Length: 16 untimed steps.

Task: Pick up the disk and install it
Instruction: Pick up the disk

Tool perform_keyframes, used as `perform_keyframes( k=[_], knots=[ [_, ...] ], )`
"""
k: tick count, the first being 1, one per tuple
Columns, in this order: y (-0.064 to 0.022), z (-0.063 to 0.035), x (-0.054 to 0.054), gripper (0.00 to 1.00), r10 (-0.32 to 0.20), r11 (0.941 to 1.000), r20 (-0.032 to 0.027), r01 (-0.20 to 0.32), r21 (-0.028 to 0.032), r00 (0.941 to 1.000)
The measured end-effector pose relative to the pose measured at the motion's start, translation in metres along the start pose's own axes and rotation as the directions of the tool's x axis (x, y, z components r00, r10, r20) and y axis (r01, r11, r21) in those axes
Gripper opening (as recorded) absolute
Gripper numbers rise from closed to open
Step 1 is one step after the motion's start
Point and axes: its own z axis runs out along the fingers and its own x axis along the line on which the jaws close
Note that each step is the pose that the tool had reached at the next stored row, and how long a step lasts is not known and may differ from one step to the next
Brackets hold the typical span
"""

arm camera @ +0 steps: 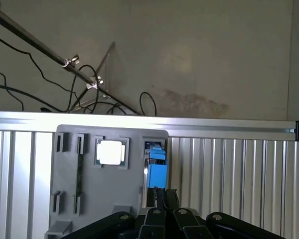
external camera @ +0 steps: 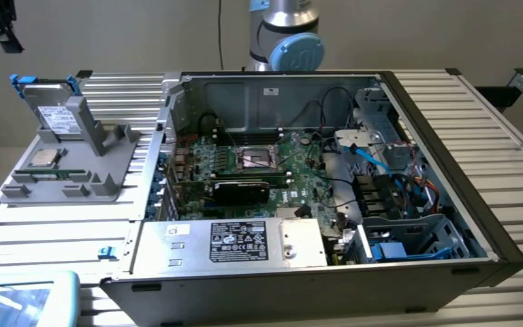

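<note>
- Exterior view: an open computer case (external camera: 425,95) sits on the slatted worktop (external camera: 52,231). Its motherboard (external camera: 271,170) lies bare, and a silver box with a black label (external camera: 239,242) sits at its near edge. My arm (external camera: 284,37) rises behind it.
- To the exterior view's left of the case stands a grey holder (external camera: 71,180). The disk (external camera: 52,112) stands upright in its far slot, blue rails showing. A square chip (external camera: 43,158) lies flat just in front.
- Wrist view: my hand (arm camera: 164,195) has its fingers together, clamped on nothing.
- The disk (arm camera: 157,172), edge-on, sits in the holder (arm camera: 74,174), in line with my fingertips, beyond them and apart. The chip (arm camera: 110,152) lies beside it.
- Cables (arm camera: 84,94) and a metal rod (arm camera: 35,42) cross the wall behind.
</note>
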Motion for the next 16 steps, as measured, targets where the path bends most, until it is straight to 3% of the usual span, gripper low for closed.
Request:
perform_keyframes(
  k=[3, 5, 6, 7, 8, 10, 11, 13, 14, 16],
  knots=[
    [0.0, 0.0003, 0.0, 0.11, 0.001, 0.9999, -0.001, -0.001, -0.0148, 1.0],
    [0.0, 0.0004, 0.0, 0.18, 0.001, 0.9998, -0.002, -0.001, -0.0192, 1.0],
    [0.0, 0.0003, 0.0, 0.18, 0.001, 0.9998, -0.0024, -0.001, -0.0193, 1.0],
    [0.0, 0.0003, -0.0002, 0.25, 0.001, 0.9998, -0.0054, -0.001, -0.0195, 1.0],
    [0.0, 0.0003, -0.0005, 0.25, 0.001, 0.9998, -0.0129, -0.001, -0.0188, 0.9999],
    [0.0, 0.0007, -0.0008, 0.36, 0.002, 0.9998, -0.0273, -0.002, -0.0175, 0.9996],
    [0.0, 0.0009, -0.0013, 0.42, 0.002, 0.9999, -0.0391, -0.003, -0.0162, 0.9992],
    [0.0, 0.0012, -0.0026, 0.42, 0.003, 1.0, -0.0596, -0.003, -0.009, 0.9982],
    [0.0001, 0.0015, -0.0037, 0.49, 0.003, 1.0, -0.0653, -0.003, -0.0022, 0.9979],
    [0.0004, 0.0025, -0.0057, 0.49, 0.004, 0.9999, -0.0708, -0.003, 0.0107, 0.9975]
  ],
)
